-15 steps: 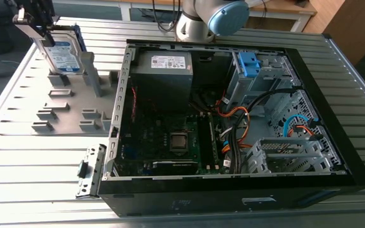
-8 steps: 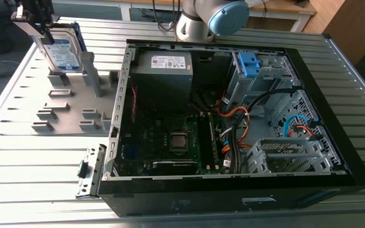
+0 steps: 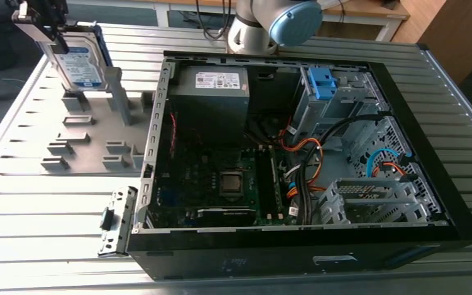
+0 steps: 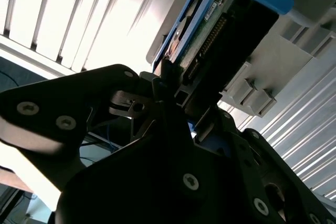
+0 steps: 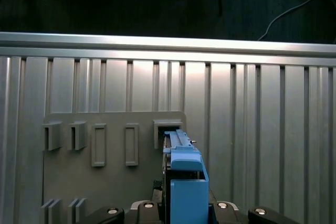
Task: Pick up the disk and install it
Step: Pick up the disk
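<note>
The disk (image 3: 78,60) is a silver-grey drive with a blue-and-white label in a blue carrier. In the exterior view it stands on edge at the far left, over the grey fixture plate (image 3: 80,144). My gripper (image 3: 49,27) is shut on its upper end. The lower end sits at a grey holder (image 3: 74,101); I cannot tell whether they touch. In the second wrist view the black fingers (image 4: 163,85) clamp the disk (image 4: 210,30) from both sides. In the first wrist view the disk (image 5: 185,174) shows edge-on just in front of a slot (image 5: 167,128) in the plate.
An open black computer case (image 3: 457,203) lies on the slatted metal table (image 3: 47,215), to the exterior view's right of the plate. Inside are a grey power supply (image 3: 211,92), a blue drive-bay clip (image 3: 322,83), a silver cage (image 3: 375,200) and cables. The arm's base (image 3: 260,27) stands behind the case.
</note>
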Controlling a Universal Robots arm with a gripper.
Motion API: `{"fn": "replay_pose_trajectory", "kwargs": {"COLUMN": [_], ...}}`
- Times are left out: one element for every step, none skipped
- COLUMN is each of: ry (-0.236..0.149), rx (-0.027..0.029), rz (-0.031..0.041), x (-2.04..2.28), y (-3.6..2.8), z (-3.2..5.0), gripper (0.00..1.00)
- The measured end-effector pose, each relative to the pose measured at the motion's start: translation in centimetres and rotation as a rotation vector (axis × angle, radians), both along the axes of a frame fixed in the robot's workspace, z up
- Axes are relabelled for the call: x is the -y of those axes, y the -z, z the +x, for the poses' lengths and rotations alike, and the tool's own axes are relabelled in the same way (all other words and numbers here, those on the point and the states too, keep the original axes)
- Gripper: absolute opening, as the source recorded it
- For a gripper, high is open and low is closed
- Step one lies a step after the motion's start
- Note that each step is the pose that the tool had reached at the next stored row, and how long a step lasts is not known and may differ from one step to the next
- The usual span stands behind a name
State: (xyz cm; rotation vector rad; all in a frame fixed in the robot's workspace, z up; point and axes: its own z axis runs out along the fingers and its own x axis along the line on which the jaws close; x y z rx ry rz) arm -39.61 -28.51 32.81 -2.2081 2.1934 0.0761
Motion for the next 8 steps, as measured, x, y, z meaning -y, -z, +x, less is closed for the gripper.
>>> {"fn": "replay_pose_trajectory", "kwargs": {"ry": [0.0,0.0,0.0,0.0,0.0,0.0,0.0,0.0], "rx": [-0.0001,0.0,0.0,0.0,-0.0001,-0.0001,-0.0001,0.0001], "rz": [0.0008,0.0016,0.0025,0.0033,0.0042,0.005,0.0058,0.0069], "x": [0.0,0.0,0.0,0.0,0.0,0.0,0.0,0.0], "y": [-0.08,-0.15,-0.22,-0.28,-0.35,-0.43,-0.5,-0.55], "z": [0.0,0.0,0.0,0.0,0.0,0.0,0.0,0.0], "gripper": [0.36,0.36,0.36,0.36,0.36,0.36,0.36,0.36]}}
